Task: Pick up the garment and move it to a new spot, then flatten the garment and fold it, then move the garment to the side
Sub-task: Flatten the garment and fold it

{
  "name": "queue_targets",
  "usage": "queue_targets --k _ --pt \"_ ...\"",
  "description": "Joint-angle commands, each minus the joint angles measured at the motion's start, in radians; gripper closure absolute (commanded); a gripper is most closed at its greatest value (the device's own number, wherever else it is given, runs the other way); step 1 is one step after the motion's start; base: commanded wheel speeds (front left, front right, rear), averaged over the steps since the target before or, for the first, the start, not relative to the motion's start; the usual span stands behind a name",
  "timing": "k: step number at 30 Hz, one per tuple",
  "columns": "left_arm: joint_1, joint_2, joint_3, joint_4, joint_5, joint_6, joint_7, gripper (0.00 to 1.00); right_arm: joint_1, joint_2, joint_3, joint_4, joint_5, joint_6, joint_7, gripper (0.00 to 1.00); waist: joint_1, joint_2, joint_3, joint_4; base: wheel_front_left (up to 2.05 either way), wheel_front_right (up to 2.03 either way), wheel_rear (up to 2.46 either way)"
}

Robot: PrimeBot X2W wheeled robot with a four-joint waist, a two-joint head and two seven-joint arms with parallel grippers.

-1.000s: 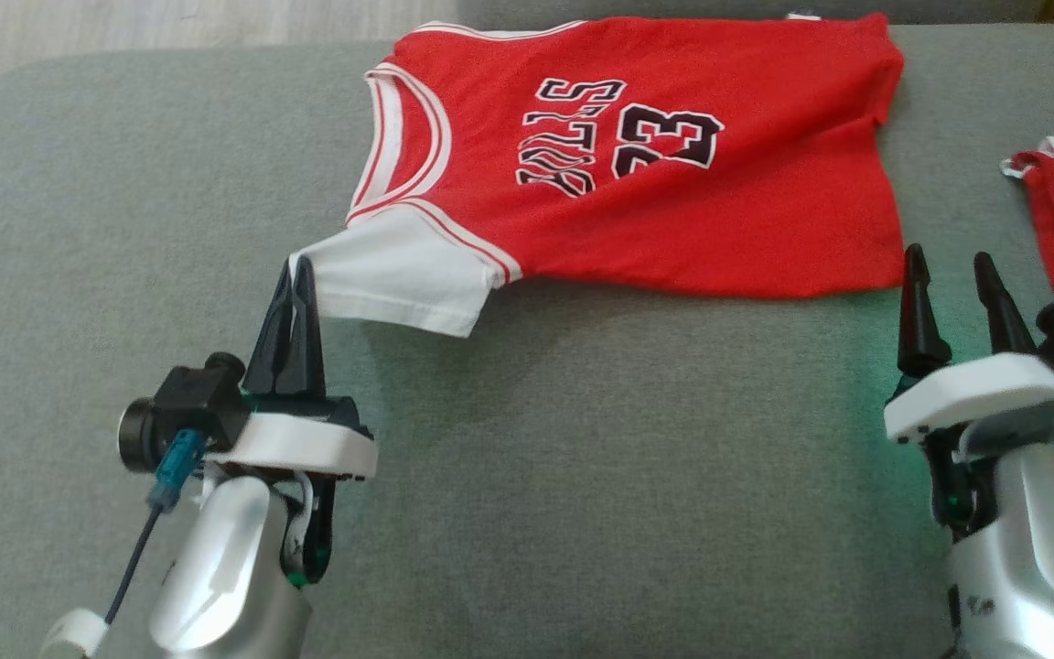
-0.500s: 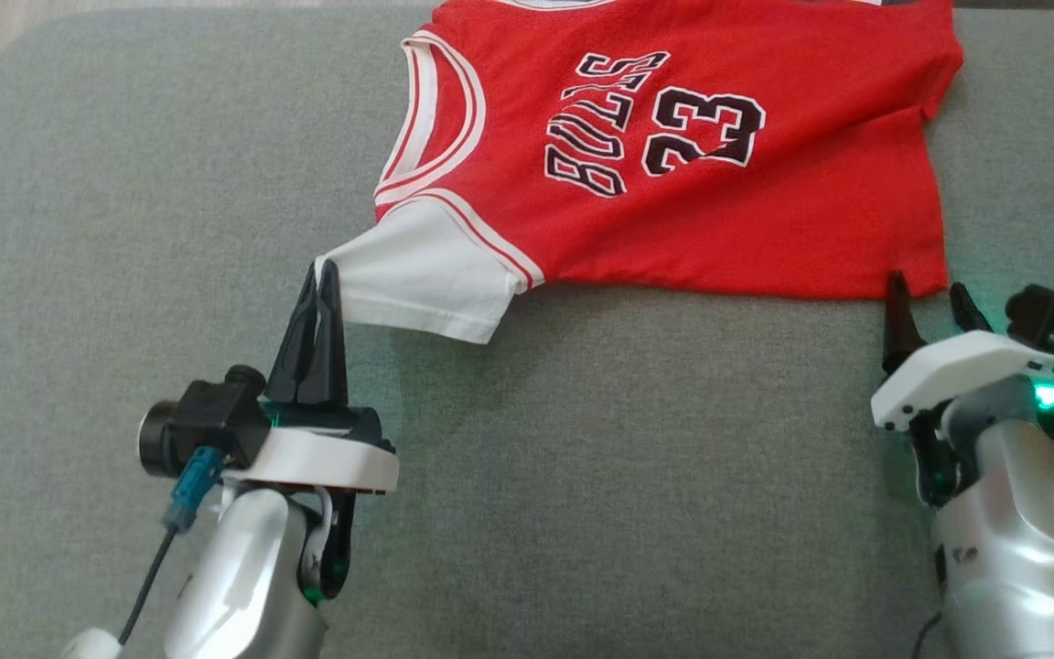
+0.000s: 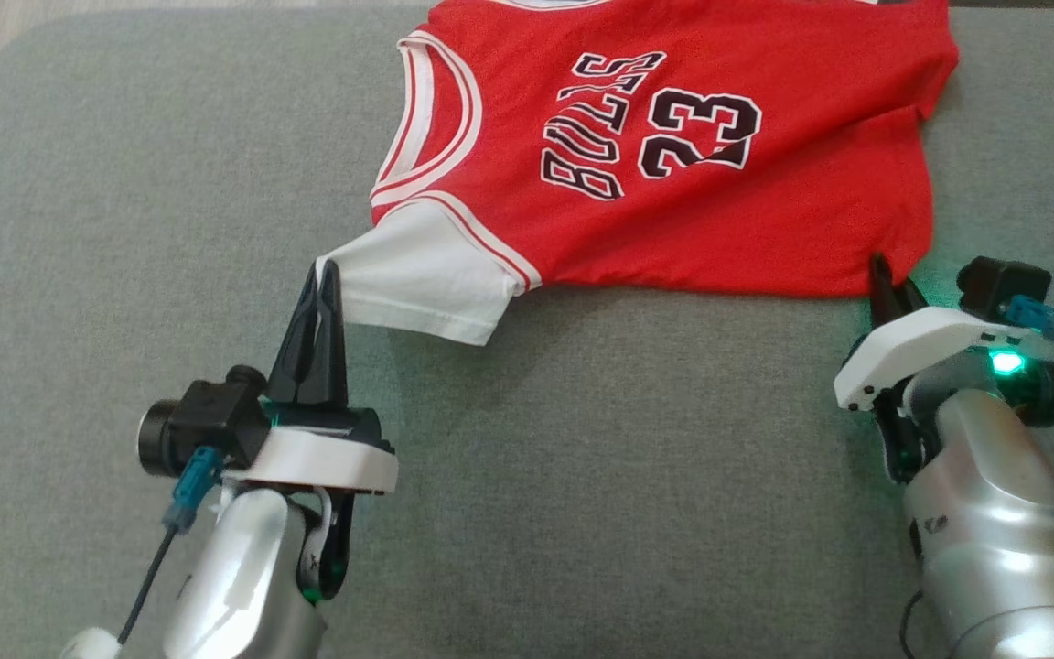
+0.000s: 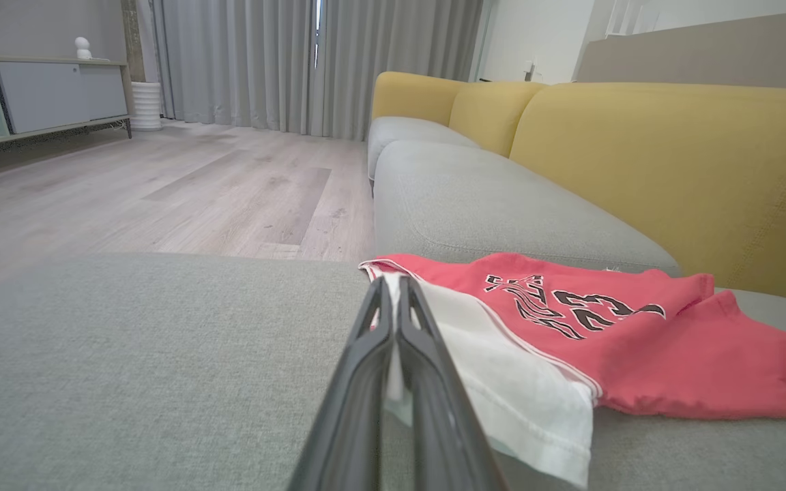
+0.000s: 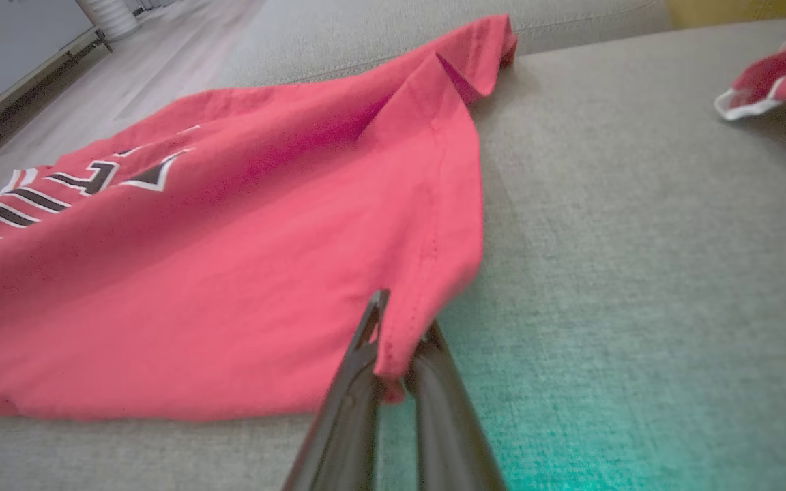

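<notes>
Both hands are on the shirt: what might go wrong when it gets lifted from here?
1. The right hand pinches only the very hem corner of the red basketball jersey; that thin bite may slip out on lifting.
2. The left hand holds just the edge of the white sleeve, so the jersey's body could sag and bunch between the two grips.

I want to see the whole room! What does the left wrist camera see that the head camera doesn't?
Left wrist view: the yellow sofa back, wooden floor, grey curtains and a cabinet. Head view: a silver forearm, a green light, and the right gripper closed on the red jersey's bottom corner. Both: the red jersey, the grey cushion, and the left gripper shut on its white sleeve.
</notes>
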Motion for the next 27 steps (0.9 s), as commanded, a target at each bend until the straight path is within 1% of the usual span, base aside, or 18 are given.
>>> queue_targets --k 1,2,5,9,13,15,19,24,27 --pt "-0.026 0.014 0.044 -0.031 0.005 0.003 -0.012 1.00 -0.032 0.009 0.043 -0.027 0.003 -0.001 -0.041 1.00 0.0000 -0.0001 -0.011 -0.008 0.00 0.00 0.00" --pt "-0.026 0.014 0.044 -0.031 0.005 0.003 -0.012 1.00 -0.032 0.009 0.043 -0.027 0.003 -0.001 -0.041 1.00 0.0000 -0.0001 -0.011 -0.008 0.00 0.00 0.00" --pt "-0.022 0.016 0.060 -0.051 0.001 0.003 -0.012 1.00 -0.034 0.009 0.075 -0.059 0.019 -0.001 -0.087 1.00 0.0000 -0.0001 -0.028 -0.023 0.00 0.00 0.00" --pt "-0.026 0.026 0.098 -0.132 0.009 0.001 -0.012 1.00 -0.020 0.006 0.126 -0.165 0.059 -0.001 -0.125 1.00 0.0000 -0.0001 -0.055 -0.049 0.00 0.00 0.00" --pt "-0.038 0.027 0.137 -0.232 0.001 -0.017 -0.012 1.00 0.008 -0.026 0.183 -0.348 0.112 -0.001 -0.140 1.00 0.0000 -0.0001 -0.087 -0.076 0.00 0.00 0.00" --pt "-0.053 0.026 0.156 -0.285 -0.011 -0.031 -0.012 1.00 0.023 -0.053 0.212 -0.459 0.140 -0.001 -0.143 1.00 0.0000 -0.0001 -0.105 -0.091 0.00 0.00 0.00" --pt "-0.096 0.025 0.197 -0.388 -0.033 -0.041 -0.012 1.00 0.045 -0.117 0.254 -0.681 0.184 -0.001 -0.123 1.00 0.0000 -0.0001 -0.144 -0.118 0.00 0.00 0.00" --pt "-0.146 0.028 0.232 -0.503 -0.061 -0.037 -0.006 1.00 0.068 -0.183 0.274 -0.906 0.203 -0.001 -0.052 1.00 0.0000 -0.0001 -0.199 -0.146 0.00 0.00 0.00" --pt "-0.152 0.033 0.247 -0.579 -0.075 -0.025 0.021 1.00 0.097 -0.201 0.272 -1.016 0.199 -0.001 -0.005 1.00 0.0000 -0.0001 -0.231 -0.159 0.00 0.00 0.00"
